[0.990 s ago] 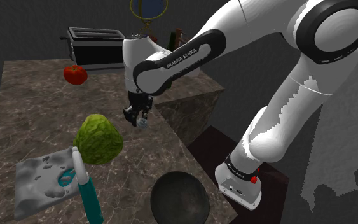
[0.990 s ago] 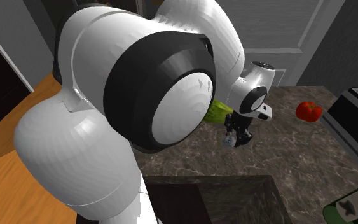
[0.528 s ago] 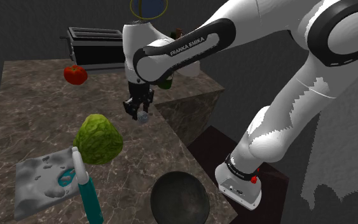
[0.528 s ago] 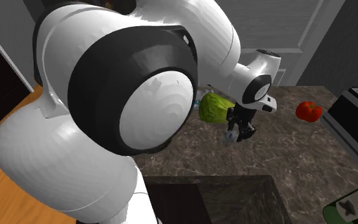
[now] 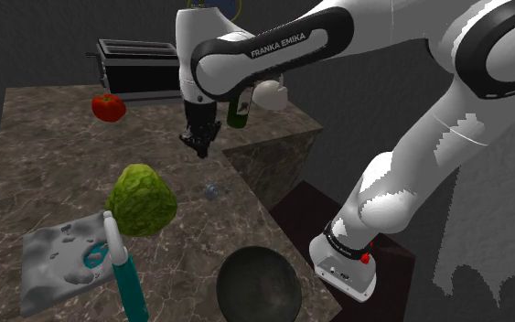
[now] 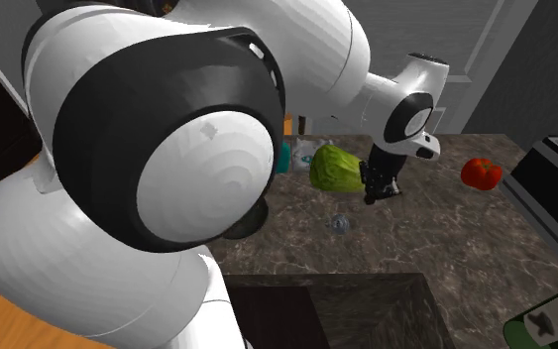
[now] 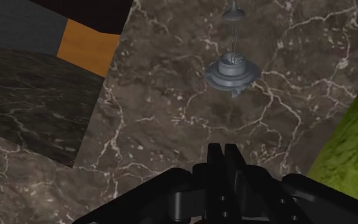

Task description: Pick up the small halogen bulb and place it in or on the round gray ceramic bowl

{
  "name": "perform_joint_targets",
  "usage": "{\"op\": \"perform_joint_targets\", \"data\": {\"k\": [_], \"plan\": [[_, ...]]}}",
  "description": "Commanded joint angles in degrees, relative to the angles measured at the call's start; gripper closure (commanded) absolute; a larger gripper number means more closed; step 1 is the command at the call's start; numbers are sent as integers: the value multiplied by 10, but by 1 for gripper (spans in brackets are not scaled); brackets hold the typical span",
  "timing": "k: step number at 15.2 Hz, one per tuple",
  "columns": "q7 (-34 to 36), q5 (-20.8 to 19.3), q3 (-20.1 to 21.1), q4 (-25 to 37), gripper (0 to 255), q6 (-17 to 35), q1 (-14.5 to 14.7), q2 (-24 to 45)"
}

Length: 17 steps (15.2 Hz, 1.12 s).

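The small halogen bulb [image 5: 211, 190] lies loose on the dark marble counter [image 5: 54, 155], between the green lettuce and the counter's edge. It has a clear glass tip and a grey round base [image 7: 233, 63]. My black gripper [image 5: 198, 146] hangs above it and a little farther back, its fingers [image 7: 217, 156] meeting with nothing between them. In the second exterior view the bulb [image 6: 338, 223] rests below and left of the gripper [image 6: 374, 195]. The round dark grey bowl [image 5: 258, 285] stands at the counter's near end, well apart from the bulb.
A lettuce head [image 5: 141, 198] sits close beside the bulb. A red tomato [image 5: 108, 107] and a toaster [image 5: 136, 67] stand at the back, a green bottle [image 5: 238, 112] behind the gripper. A teal-handled tool [image 5: 123, 270] and grey slab [image 5: 59, 261] lie near the front.
The bulb was between the fingers in the air; now it lies on the counter. The gripper has risen and moved toward the back, shut on nothing.
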Motion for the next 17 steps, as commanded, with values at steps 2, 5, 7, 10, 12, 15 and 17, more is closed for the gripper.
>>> {"op": "perform_joint_targets", "data": {"k": [2,5,7,10,12,15,17], "plan": [[-2,3,-1,13,255,-24,0,-12],[-10,22,-6,7,0,-23,-1,4],[-26,61,-14,1,0,-37,-4,27],[-48,120,-22,-9,0,-58,-8,61],[-55,141,-24,-14,0,-67,-10,73],[-57,145,-21,-32,0,-43,-7,78],[-58,147,-19,-43,0,-27,-5,82]]}}
